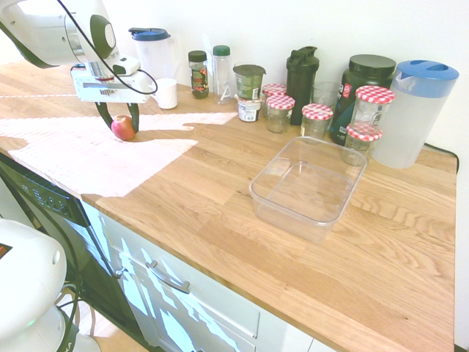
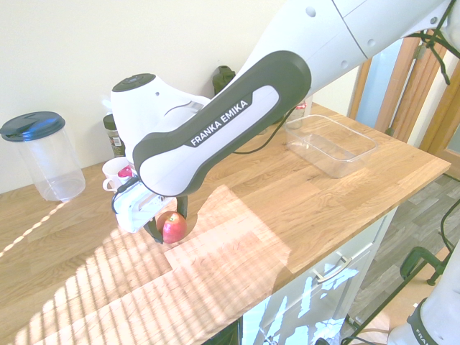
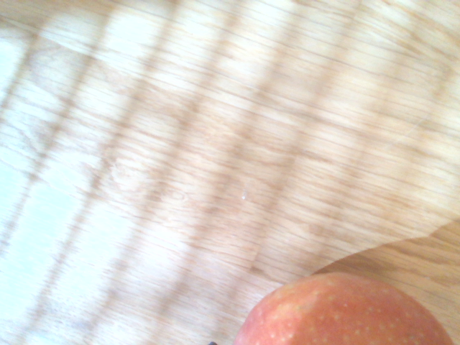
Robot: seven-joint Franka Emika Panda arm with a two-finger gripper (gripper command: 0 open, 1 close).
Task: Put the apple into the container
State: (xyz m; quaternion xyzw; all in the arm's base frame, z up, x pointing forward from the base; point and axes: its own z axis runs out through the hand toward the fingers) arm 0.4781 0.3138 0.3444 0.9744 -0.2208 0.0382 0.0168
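The small red apple with yellowish patches (image 1: 123,128) is being flanked by the dark fingers (image 1: 123,130), which are standing part open and appear to be pressing on both its sides. The apple is being borne by the wooden surface (image 1: 209,194), directly between the fingertips. The clear, shallow rectangular plastic container (image 1: 302,211) is lying well apart, farther along the surface, toward the right in the first exterior view. Once lifting is being done, sideways carrying above its rim is probably being called for.
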